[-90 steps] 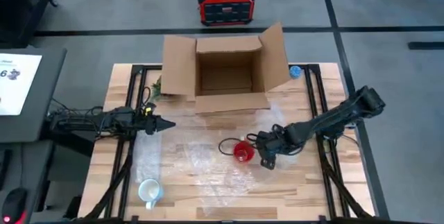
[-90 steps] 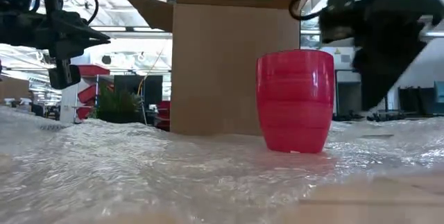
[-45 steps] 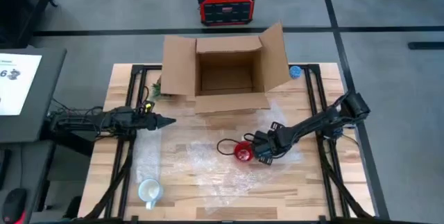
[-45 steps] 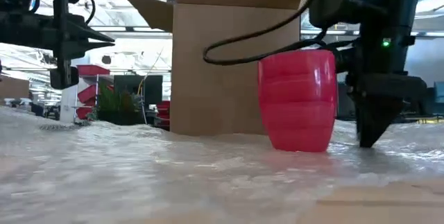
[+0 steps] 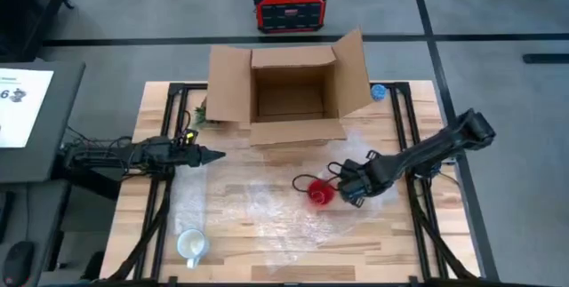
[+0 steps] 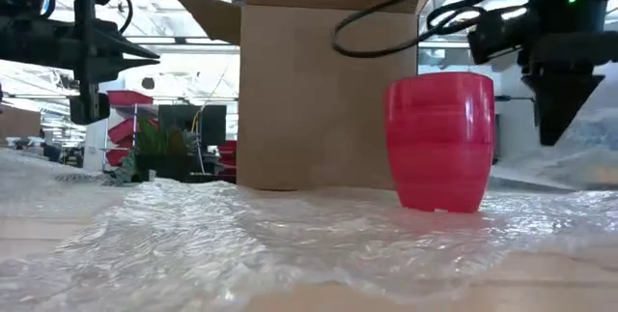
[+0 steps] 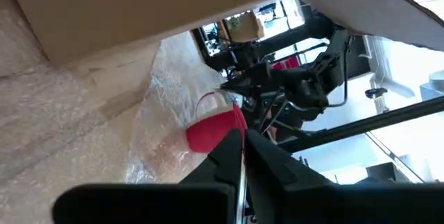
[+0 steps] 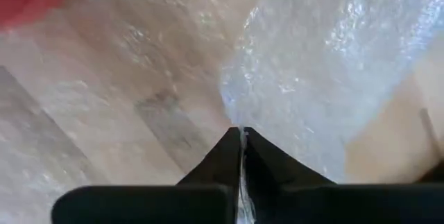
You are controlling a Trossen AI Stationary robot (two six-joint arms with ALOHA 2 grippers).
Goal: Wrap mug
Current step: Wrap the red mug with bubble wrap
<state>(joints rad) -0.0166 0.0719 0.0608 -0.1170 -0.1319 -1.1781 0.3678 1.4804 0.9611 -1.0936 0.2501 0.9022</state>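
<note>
A red mug [image 5: 318,196] [image 6: 439,143] stands upright on a sheet of clear bubble wrap [image 5: 258,209] [image 6: 290,240] spread over the wooden table. My right gripper [image 5: 348,194] [image 6: 555,136] is just right of the mug, raised off the table and shut on the wrap. My left gripper [image 5: 215,156] [image 6: 150,56] hovers shut over the table's left part, pointing toward the mug with nothing in it. A white mug [image 5: 190,244] stands near the front left corner. My right gripper pinches a raised bit of the bubble wrap [image 8: 244,116] between its two fingertips, just right of the red mug. The fingers come from above, pointing down. The wrap is drawn up to the tips [image 6: 589,153], while the rest lies on the table under the mug.
An open cardboard box [image 5: 289,96] stands at the table's far middle, with a small plant [image 5: 200,114] on its left and a blue object [image 5: 379,91] on its right. A red device [image 5: 289,4] sits on the floor beyond the table.
My right gripper came down to the wrap beside the mug, shut on it, then rose and went a little toward the table's right edge, pulling the wrap up. The red mug slid slightly rightward with the sheet, staying upright.
</note>
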